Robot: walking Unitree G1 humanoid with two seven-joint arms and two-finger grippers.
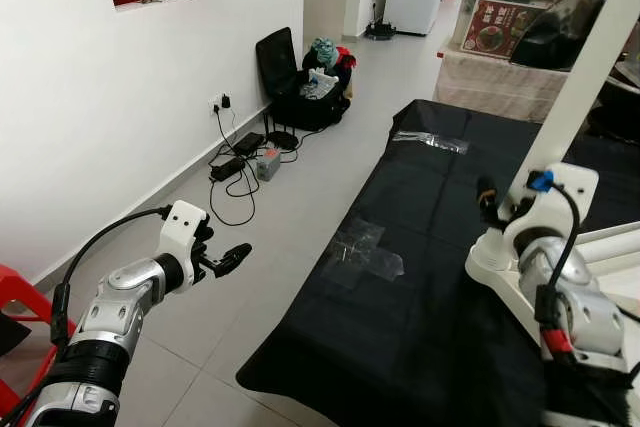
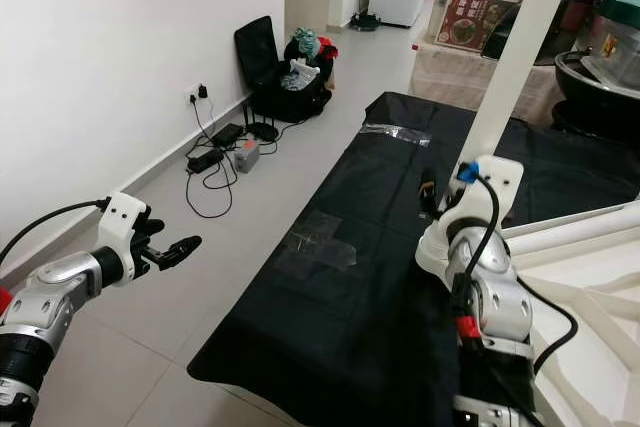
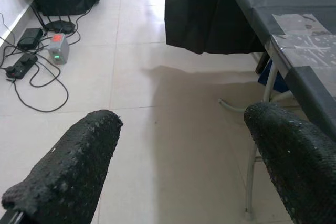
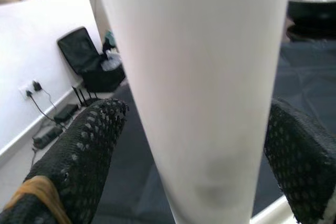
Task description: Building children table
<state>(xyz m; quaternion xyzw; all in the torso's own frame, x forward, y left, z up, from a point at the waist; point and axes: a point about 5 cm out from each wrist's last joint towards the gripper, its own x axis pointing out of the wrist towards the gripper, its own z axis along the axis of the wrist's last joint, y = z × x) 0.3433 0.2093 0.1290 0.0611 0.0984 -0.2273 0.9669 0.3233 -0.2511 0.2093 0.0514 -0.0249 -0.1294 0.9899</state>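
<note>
Right wrist view: right gripper [image 4: 194, 145] is open around white table leg [image 4: 199, 77].

White wall [image 1: 120, 97], tiled floor [image 1: 300, 197], black-draped table [image 1: 420, 277]

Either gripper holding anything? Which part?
Right gripper has the white table leg between its fingers, near the lower end. Left gripper is open, empty.

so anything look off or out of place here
The white table leg leans at a tilt between the right end effector fingers. Clear tape patches lie wrinkled on the black cloth. Cables sprawl loose across the floor by the wall.
</note>
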